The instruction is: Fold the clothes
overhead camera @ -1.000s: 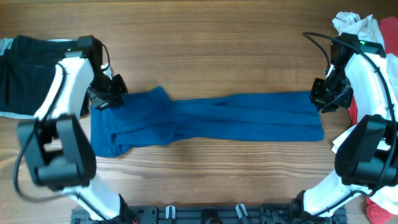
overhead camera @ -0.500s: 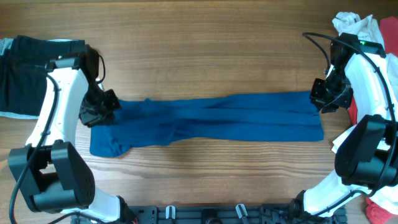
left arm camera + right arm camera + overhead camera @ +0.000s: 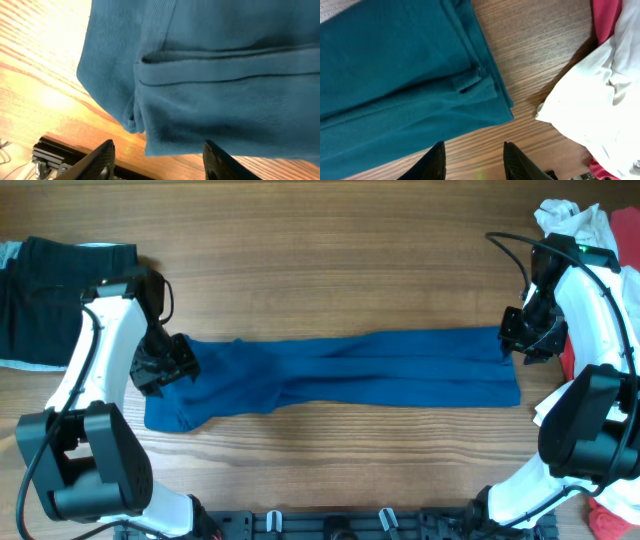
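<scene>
While left tool (image 3: 172, 366) and right tool (image 3: 520, 340) gape, left has edged toward the table's front over shirt (image 3: 380, 370).

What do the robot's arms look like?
Both are white tubes with chunky black joints: left arm, right arm. Thin black cables loop beside them, and the right one shows a tiny green light. The fingers are black, flat and pointed.

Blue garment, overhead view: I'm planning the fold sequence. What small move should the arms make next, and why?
Probably lower the left tool and the right tool and close them on the ends of the long deep-blue fabric garment. Both tools stand open at its ends, gripping nothing, and it lies stretched in a strip across the wooden table, ready to be lifted.
</scene>
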